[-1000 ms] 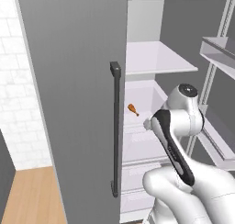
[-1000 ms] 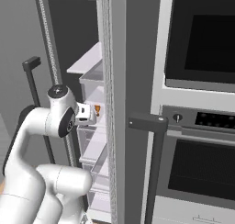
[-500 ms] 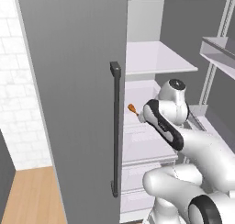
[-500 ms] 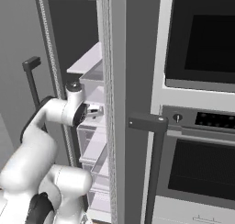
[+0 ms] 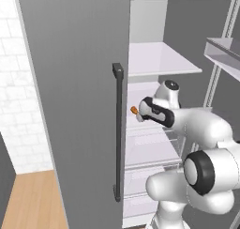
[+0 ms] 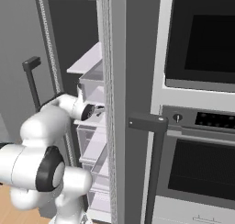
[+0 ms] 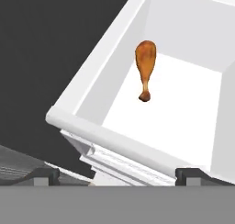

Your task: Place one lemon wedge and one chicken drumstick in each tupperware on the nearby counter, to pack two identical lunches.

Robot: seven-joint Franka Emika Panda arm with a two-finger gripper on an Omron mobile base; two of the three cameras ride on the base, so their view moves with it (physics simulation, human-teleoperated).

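A brown chicken drumstick [image 7: 146, 64] lies on the white floor of a fridge compartment [image 7: 110, 140], thick end away from me. In the left base view the chicken drumstick [image 5: 134, 110] is an orange speck just left of my hand. My gripper [image 7: 118, 175] is open, its fingertips [image 7: 46, 175] wide apart, short of the compartment's front rim with nothing between them. My gripper [image 5: 141, 115] reaches into the fridge at mid-shelf height; from the right the gripper [image 6: 98, 109] is partly hidden behind the door edge. The lemon wedge, tupperware and counter are out of view.
The grey fridge door [image 5: 75, 106] with a dark bar handle [image 5: 118, 129] stands close on the left. White shelves [image 5: 159, 59] sit above and drawers [image 6: 92, 145] below my arm. A built-in oven [image 6: 202, 126] with its handle [image 6: 153, 163] lies to the right.
My arm has stretched forward into the fridge, bringing the hand up close to the drumstick. The jaws stayed open.
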